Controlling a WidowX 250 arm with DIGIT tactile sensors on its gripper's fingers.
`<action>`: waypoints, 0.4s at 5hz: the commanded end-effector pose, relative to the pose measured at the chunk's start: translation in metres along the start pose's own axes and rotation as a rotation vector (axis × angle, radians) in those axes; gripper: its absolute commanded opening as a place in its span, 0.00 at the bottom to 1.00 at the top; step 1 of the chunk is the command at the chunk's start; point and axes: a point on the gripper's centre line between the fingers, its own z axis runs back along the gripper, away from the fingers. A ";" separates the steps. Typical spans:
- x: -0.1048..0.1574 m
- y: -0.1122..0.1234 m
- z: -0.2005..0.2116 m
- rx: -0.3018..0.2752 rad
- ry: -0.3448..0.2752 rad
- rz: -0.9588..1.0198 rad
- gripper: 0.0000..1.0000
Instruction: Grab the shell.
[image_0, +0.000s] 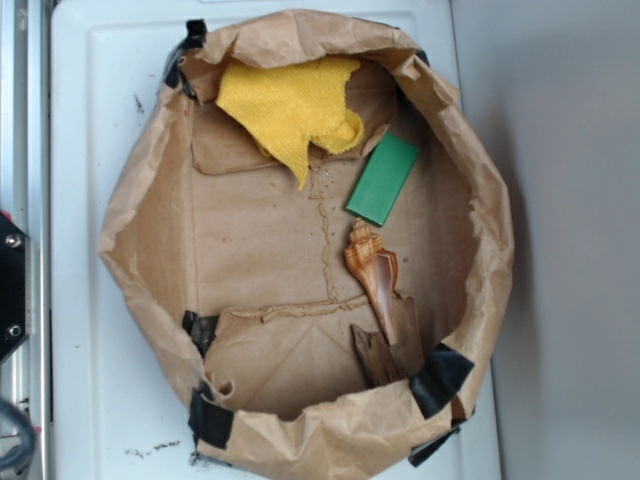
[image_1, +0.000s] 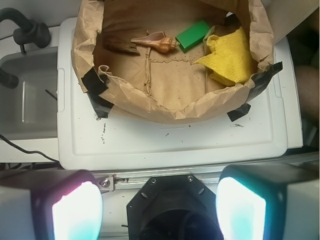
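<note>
- The gripper (image_1: 159, 210) sits low in the wrist view, well apart from the bag. Its jaws are spread wide with nothing between them. Their bases are cut off by the picture edge.
- The shell (image_0: 372, 275) lies on the floor of the paper bag (image_0: 150, 200), at about 4 o'clock.
- Its thin tail touches the wood chip (image_0: 377, 358) at 5 o'clock.
- The green block (image_0: 383, 180) lies just beside its knobbly end, at 2 o'clock.
- The yellow cloth (image_0: 290, 105) drapes at 12 o'clock and hides the bag wall there.
- The bag's middle and left are bare.

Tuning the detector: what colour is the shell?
Glossy orange-brown, cream-striped spire; the shell shows best in the exterior view.
</note>
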 end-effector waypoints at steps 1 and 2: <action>0.000 0.000 0.000 0.000 0.000 0.000 1.00; 0.045 0.002 -0.004 -0.034 -0.001 0.041 1.00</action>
